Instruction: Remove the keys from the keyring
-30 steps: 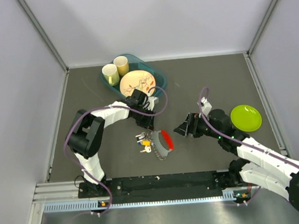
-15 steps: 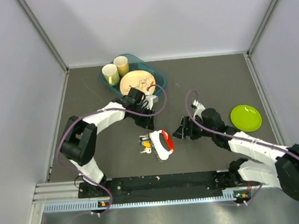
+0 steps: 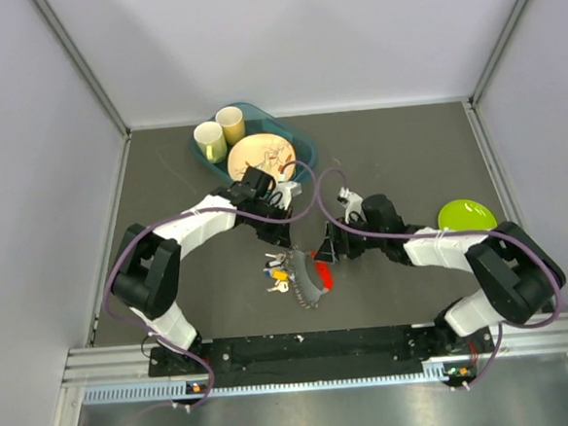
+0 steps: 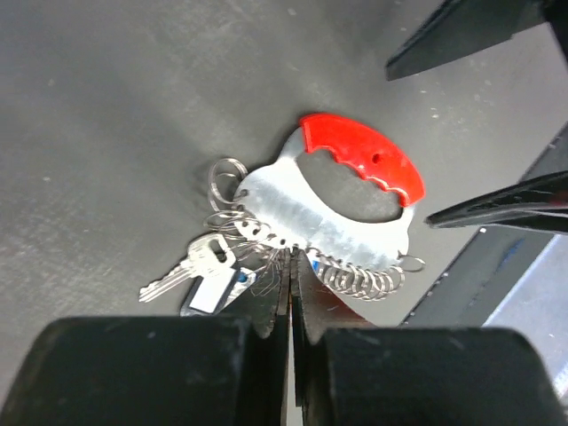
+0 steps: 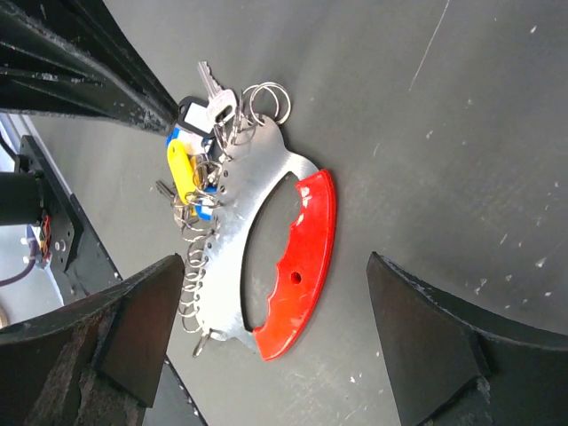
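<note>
The keyring (image 3: 310, 277) lies mid-table: a silver crescent plate (image 4: 302, 213) with a red clip (image 4: 364, 164) and a row of wire rings. The keys (image 3: 276, 269) hang bunched at its left end: a silver key (image 4: 191, 266), and a yellow-headed key (image 5: 182, 169) beside blue-headed ones. My left gripper (image 4: 291, 262) is shut, its tips above the ring row at the plate's edge. My right gripper (image 5: 275, 262) is open and low, with one finger on each side of the red clip (image 5: 302, 266), touching nothing. Both grippers also show in the top view: left (image 3: 284, 244), right (image 3: 324, 257).
A teal tray (image 3: 297, 142) at the back holds two cups (image 3: 209, 135) and a patterned plate (image 3: 261, 156). A lime-green plate (image 3: 459, 210) sits right, partly behind my right arm. The black base rail (image 3: 303, 348) runs along the near edge.
My right gripper has moved left to the red clip and now straddles it. The keyring shifted and tilted slightly. My left arm settled over the keys and has since risen a little, its gripper closing.
</note>
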`<state>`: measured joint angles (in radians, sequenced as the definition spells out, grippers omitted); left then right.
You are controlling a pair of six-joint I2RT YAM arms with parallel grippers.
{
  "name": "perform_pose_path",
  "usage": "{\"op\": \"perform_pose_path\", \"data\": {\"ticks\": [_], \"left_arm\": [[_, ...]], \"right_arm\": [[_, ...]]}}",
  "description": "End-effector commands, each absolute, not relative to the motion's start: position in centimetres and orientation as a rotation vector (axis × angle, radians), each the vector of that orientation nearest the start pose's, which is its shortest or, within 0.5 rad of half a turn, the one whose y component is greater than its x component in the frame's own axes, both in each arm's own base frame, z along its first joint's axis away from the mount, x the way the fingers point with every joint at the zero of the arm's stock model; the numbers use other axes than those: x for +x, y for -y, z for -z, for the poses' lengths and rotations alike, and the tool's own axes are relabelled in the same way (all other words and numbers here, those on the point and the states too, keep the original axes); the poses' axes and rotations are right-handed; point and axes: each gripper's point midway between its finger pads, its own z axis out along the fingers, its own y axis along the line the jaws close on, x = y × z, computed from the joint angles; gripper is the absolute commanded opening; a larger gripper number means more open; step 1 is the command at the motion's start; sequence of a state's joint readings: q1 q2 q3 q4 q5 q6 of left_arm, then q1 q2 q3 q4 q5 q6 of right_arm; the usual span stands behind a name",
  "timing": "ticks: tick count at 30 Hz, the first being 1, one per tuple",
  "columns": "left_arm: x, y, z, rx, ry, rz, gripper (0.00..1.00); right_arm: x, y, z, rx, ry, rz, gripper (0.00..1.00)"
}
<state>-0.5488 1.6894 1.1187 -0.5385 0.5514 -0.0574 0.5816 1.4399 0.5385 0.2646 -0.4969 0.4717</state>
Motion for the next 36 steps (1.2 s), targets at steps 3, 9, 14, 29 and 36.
{"op": "perform_pose_path", "data": {"ticks": [3, 9, 14, 29, 36], "left_arm": [[27.2, 24.6, -6.9, 0.710, -2.619, 0.693, 0.26], [28.3, 24.9, -6.4, 0.622, -2.606, 0.623, 0.43], [27.9, 25.0, -5.5, 0.605, -2.615, 0.518, 0.43], [25.5, 23.7, -6.8, -0.759, -2.738, 0.328, 0.50], [24.7, 24.4, -6.7, -1.098, -2.724, 0.283, 0.40]], "right_arm": [[23.8, -26.1, -8.3, -0.387, -2.185, -1.070, 0.85], [23.1, -25.0, -9.3, -0.395, -2.180, -1.023, 0.85], [22.5, -24.2, -9.1, -0.368, -2.196, -0.998, 0.85], [20.8, -21.3, -13.2, -0.261, -2.091, -0.949, 0.84], [20.3, -20.2, -13.7, -0.258, -2.067, -0.905, 0.84]]}}
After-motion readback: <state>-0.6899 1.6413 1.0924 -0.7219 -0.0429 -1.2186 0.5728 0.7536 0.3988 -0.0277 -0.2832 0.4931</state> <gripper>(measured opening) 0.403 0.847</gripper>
